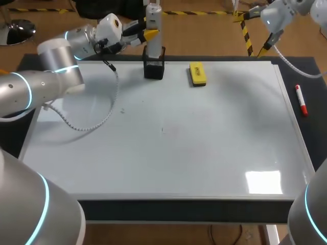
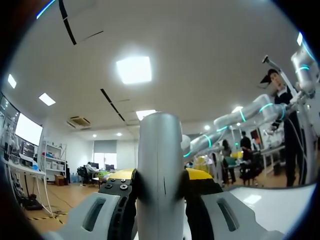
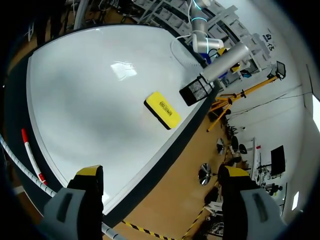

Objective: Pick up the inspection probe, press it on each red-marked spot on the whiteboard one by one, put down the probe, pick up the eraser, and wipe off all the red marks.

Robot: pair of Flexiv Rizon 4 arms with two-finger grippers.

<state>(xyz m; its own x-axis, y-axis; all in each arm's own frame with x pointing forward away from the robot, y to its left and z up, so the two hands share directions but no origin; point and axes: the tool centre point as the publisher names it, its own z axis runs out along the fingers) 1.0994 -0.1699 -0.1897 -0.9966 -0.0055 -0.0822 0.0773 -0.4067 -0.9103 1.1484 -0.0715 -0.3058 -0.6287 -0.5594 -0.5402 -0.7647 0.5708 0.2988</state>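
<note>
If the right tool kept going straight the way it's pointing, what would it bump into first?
Most likely the yellow eraser on the whiteboard, which lies nearly dead ahead of the open right tool. Nothing sits nearer in that line, though depth is hard to judge here.

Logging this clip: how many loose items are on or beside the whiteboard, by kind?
silver probe: 1
black mesh holder: 1
yellow eraser: 1
red and white marker: 1
Total: 4
</note>
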